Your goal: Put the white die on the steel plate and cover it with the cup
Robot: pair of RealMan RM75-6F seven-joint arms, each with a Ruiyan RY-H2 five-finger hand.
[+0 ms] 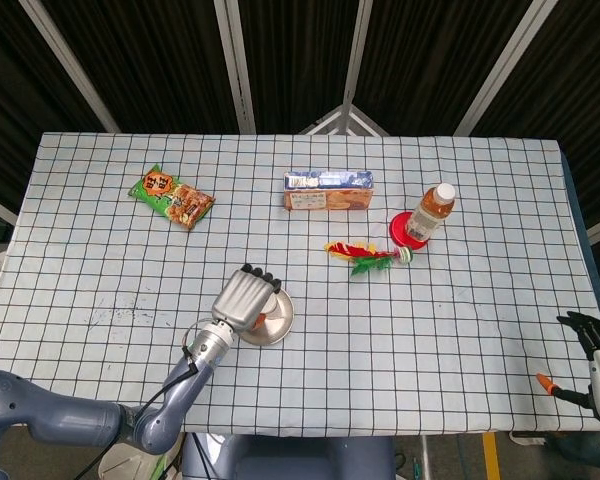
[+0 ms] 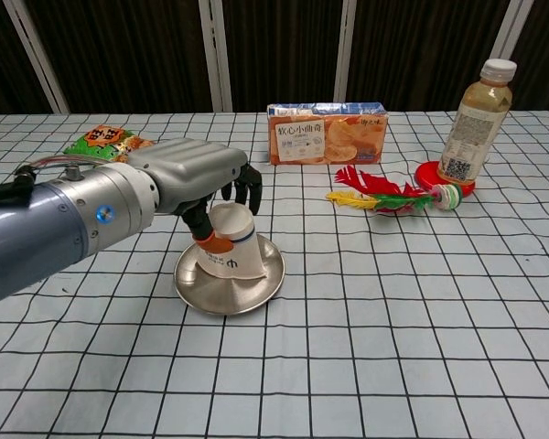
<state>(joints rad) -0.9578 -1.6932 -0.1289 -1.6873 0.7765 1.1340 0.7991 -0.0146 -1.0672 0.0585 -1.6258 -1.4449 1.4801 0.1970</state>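
A white paper cup (image 2: 231, 247) stands mouth down, a little tilted, on the round steel plate (image 2: 230, 285) near the table's front left. My left hand (image 2: 194, 179) comes over it from the left and grips its upper part between thumb and fingers. In the head view the left hand (image 1: 246, 298) hides nearly all of the cup, and only the plate's rim (image 1: 281, 327) shows. The white die is not visible; I cannot tell if it lies under the cup. My right hand (image 1: 597, 352) hangs off the table's front right corner, holding nothing, fingers apart.
A cracker box (image 2: 327, 133) stands behind the plate. A feathered shuttlecock (image 2: 389, 195) lies to its right, next to a tea bottle (image 2: 474, 121) on a red disc. A snack bag (image 2: 103, 142) lies at the back left.
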